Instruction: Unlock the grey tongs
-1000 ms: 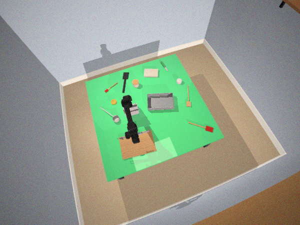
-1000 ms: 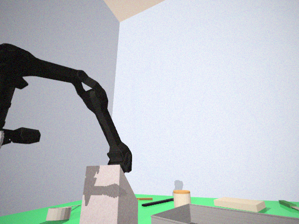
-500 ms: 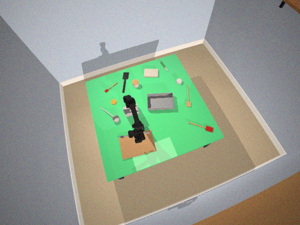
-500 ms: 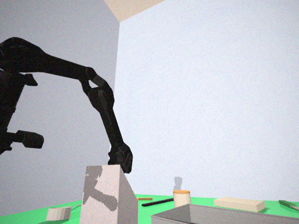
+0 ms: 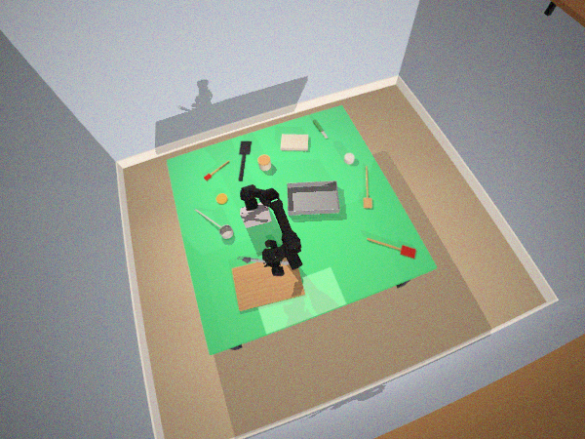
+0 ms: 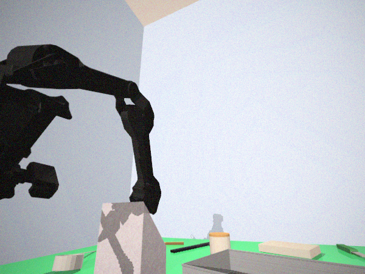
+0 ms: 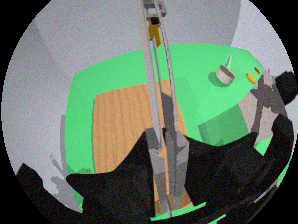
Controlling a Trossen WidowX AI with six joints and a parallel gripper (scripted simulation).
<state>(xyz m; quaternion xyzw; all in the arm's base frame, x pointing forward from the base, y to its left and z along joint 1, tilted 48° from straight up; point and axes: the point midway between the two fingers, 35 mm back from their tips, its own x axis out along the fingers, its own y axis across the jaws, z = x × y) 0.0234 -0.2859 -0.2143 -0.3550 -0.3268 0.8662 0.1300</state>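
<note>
My gripper (image 5: 274,265) (image 7: 154,133) is shut on the grey tongs (image 5: 247,259) (image 7: 157,90). It holds them just above the far edge of the wooden board (image 5: 258,290) (image 7: 120,129). In the wrist view the two tong arms run close together away from the fingers, with a small yellow lock piece (image 7: 154,32) near their far end. In the top view only a short grey end of the tongs sticks out to the left of the gripper. The grey roasting tin (image 5: 313,198) (image 6: 243,262) stands empty behind and to the right of the arm.
Around the green table top (image 5: 341,234) lie a ladle (image 5: 219,226), a red spatula (image 5: 396,247), a black spatula (image 5: 243,157), a cup (image 5: 264,162) (image 6: 219,242), a pale block (image 5: 294,142) (image 6: 289,249), a wooden brush (image 5: 367,191) and a white ball (image 5: 349,158). The arm's base (image 5: 255,216) (image 6: 128,240) stands mid-table.
</note>
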